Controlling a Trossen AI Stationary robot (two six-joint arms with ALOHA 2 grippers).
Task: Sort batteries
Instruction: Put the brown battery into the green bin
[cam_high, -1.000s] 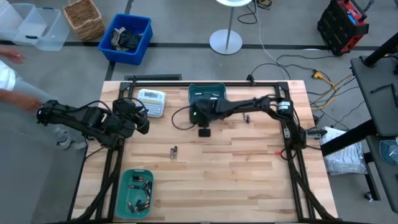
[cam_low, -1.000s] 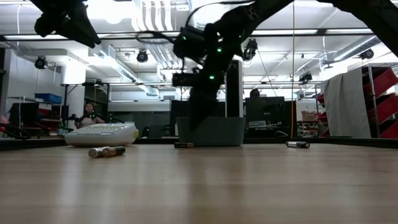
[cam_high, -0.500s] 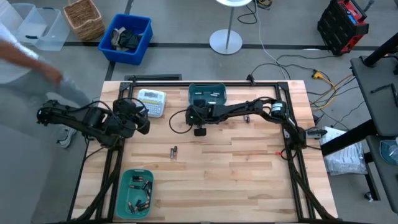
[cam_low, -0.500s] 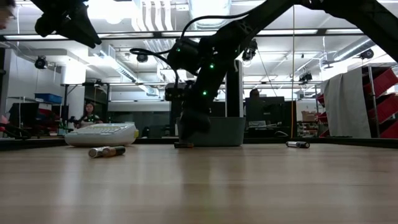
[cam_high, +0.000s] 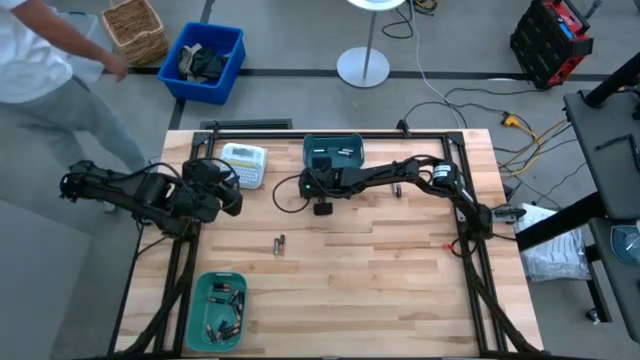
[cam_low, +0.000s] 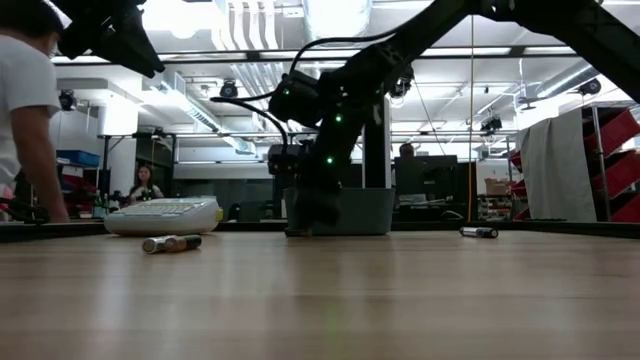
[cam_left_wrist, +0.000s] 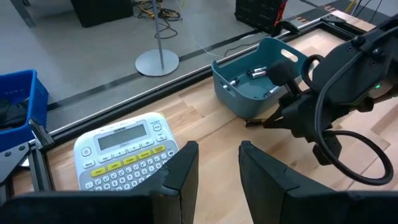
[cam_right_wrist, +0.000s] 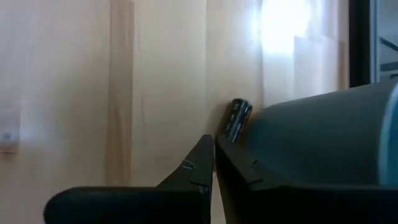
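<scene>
- Batteries lie in several places: a pair (cam_high: 279, 243) mid-table, one (cam_high: 397, 188) right of the rear teal bin (cam_high: 345, 141), more inside that bin and in the front-left teal bin (cam_high: 198, 305).
- One dark battery (cam_right_wrist: 237, 119) rests against the rear bin's base, mostly hidden behind the right arm in the high and low views; only the right wrist view shows it plainly.
- Its long axis seems to run roughly along the bin wall; which end faces where cannot be told.
- Right gripper (cam_right_wrist: 213, 163) hangs low just short of that battery, fingers nearly touching, holding nothing.
- Left gripper (cam_left_wrist: 214, 163) waits at the table's left edge near the label-maker (cam_left_wrist: 126, 155), fingers slightly parted, empty.
- A person (cam_high: 45, 60) is cut off at the frame edge.
</scene>
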